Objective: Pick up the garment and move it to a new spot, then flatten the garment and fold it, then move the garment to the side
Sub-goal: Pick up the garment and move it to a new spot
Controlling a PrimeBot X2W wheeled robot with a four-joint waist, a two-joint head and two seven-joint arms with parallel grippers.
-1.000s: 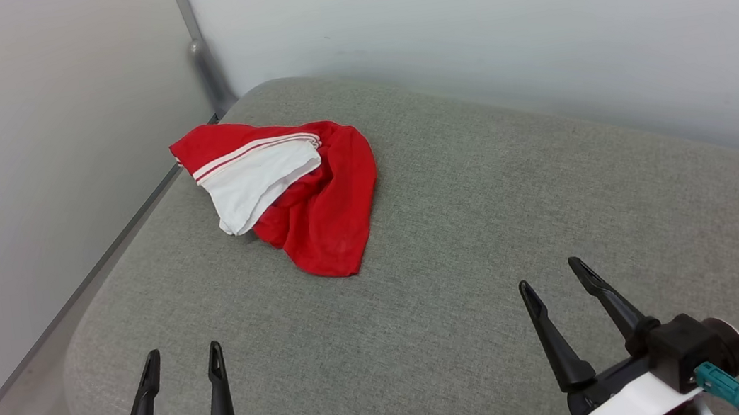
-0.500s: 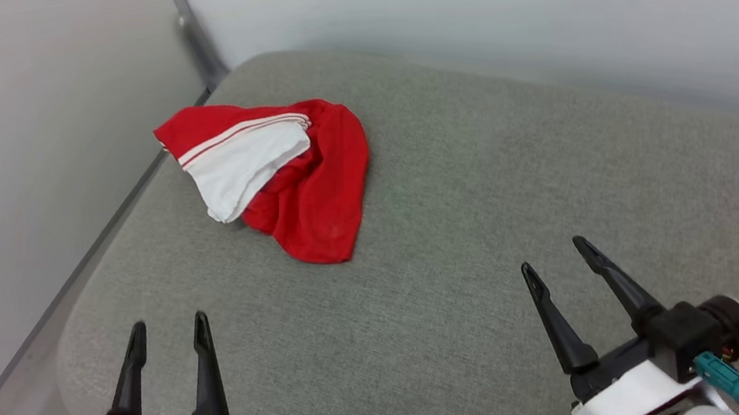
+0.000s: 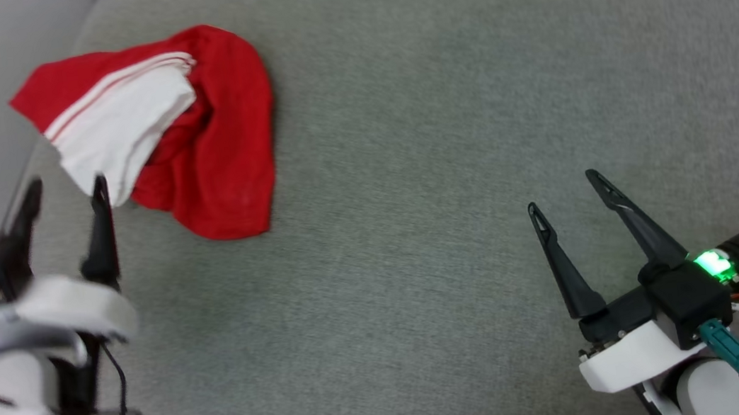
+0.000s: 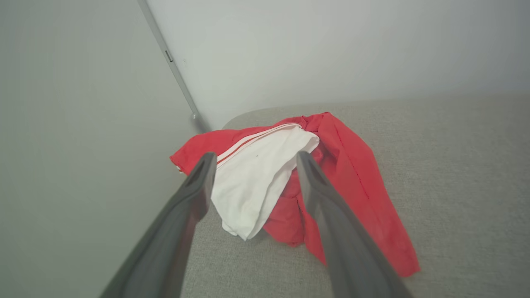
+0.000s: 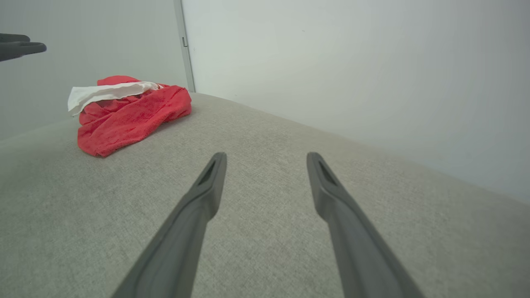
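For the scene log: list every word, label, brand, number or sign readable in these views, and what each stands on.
None can be read.
The crumpled red and white garment shows plain cloth and striped trim, no lettering.
The grey cushion, the wall, the left gripper and the right gripper show no readable marks.

You are looking down at grey cushion (image 3: 436,120). Garment (image 3: 219,149) is lying crumpled at upper left, near cushion's left edge: red body, white sleeve (image 3: 116,126) with red stripes lying on top. Left gripper (image 3: 66,183) is hovering just below sleeve, fingers spread, one fingertip overlapping white cloth (contact unclear, arm blurred there). Right gripper (image 3: 563,190) is sitting at lower right, well apart from garment, fingers spread, only bare cushion showing between them. Green light (image 3: 708,261) is glowing on its wrist.
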